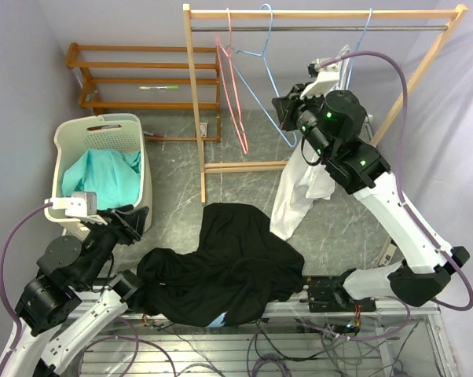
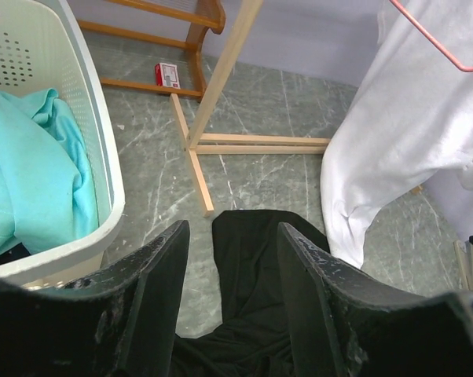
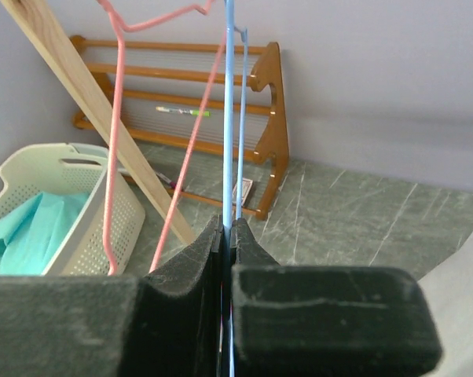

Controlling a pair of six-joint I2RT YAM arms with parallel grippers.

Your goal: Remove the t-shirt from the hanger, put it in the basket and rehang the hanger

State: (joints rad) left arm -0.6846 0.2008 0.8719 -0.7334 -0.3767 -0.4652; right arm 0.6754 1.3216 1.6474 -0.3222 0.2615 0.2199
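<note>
A black t-shirt (image 1: 221, 263) lies crumpled on the floor in front of the rack, off any hanger; it also shows in the left wrist view (image 2: 248, 267). My right gripper (image 1: 287, 110) is shut on the wire of a bare light-blue hanger (image 1: 269, 78) that hangs from the rail; the wire runs between the closed jaws in the right wrist view (image 3: 229, 118). My left gripper (image 2: 232, 236) is open and empty, high up at the near right corner of the basket; it shows beside the basket in the top view (image 1: 133, 220).
A white garment (image 1: 299, 196) hangs at the rack's right end behind my right arm. A pink hanger (image 1: 235, 86) hangs bare beside the blue one. A white laundry basket (image 1: 64, 145) holds teal cloth (image 1: 99, 177). A wooden shoe rack (image 1: 142, 78) stands at the back.
</note>
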